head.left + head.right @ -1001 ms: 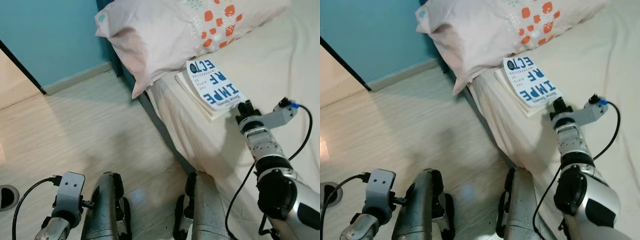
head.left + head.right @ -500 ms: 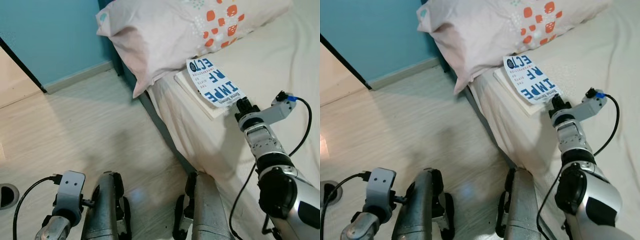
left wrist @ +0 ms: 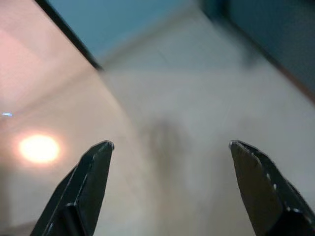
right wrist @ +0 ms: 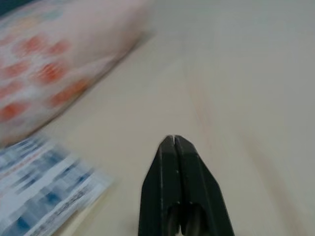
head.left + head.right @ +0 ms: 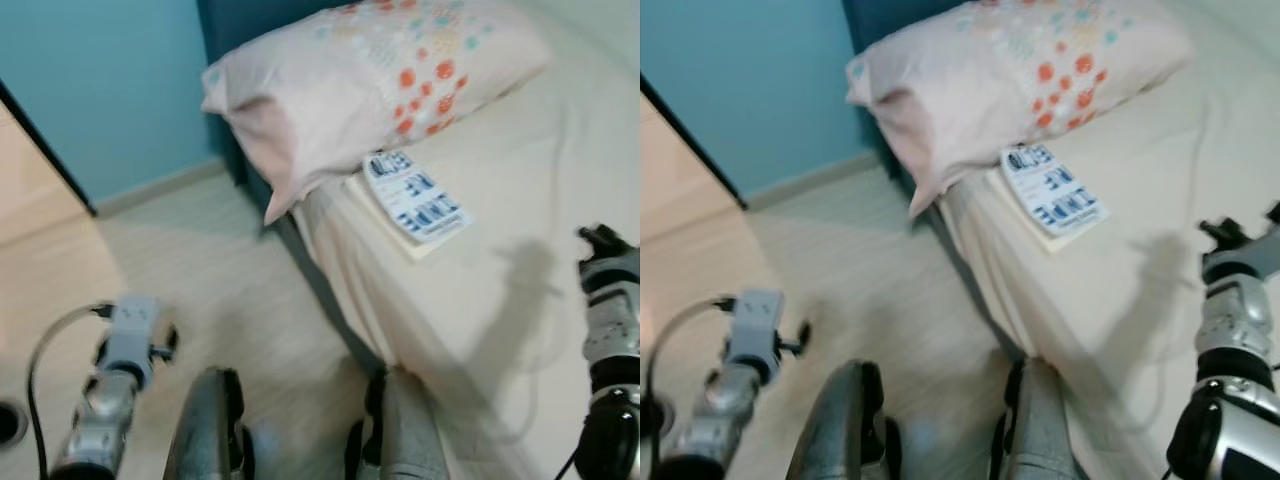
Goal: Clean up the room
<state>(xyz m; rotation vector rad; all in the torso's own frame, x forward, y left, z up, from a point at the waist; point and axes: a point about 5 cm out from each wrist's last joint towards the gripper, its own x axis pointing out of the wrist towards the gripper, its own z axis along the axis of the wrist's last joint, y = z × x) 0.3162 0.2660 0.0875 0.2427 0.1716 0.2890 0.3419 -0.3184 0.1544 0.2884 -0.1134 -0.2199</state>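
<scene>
The right claw [image 4: 173, 140] hovers over the cream bed sheet [image 5: 500, 300], fingers clenched together and empty. The white paperback book with blue lettering [image 5: 414, 196] lies ahead and to its left, apart from it, beside the pale pillow with orange spots [image 5: 370, 85]. The left claw [image 3: 170, 147] hangs released over the pale wooden floor [image 5: 190, 270].

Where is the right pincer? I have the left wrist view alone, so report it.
Observer: The right pincer is shut with nothing in it, over the bed, apart from the book.
Operator: Place that book for me.
Observer: It lies flat near the bed's edge, beside the pillow.
Operator: Describe its cover.
Observer: White with blue print, too blurred to read.
</scene>
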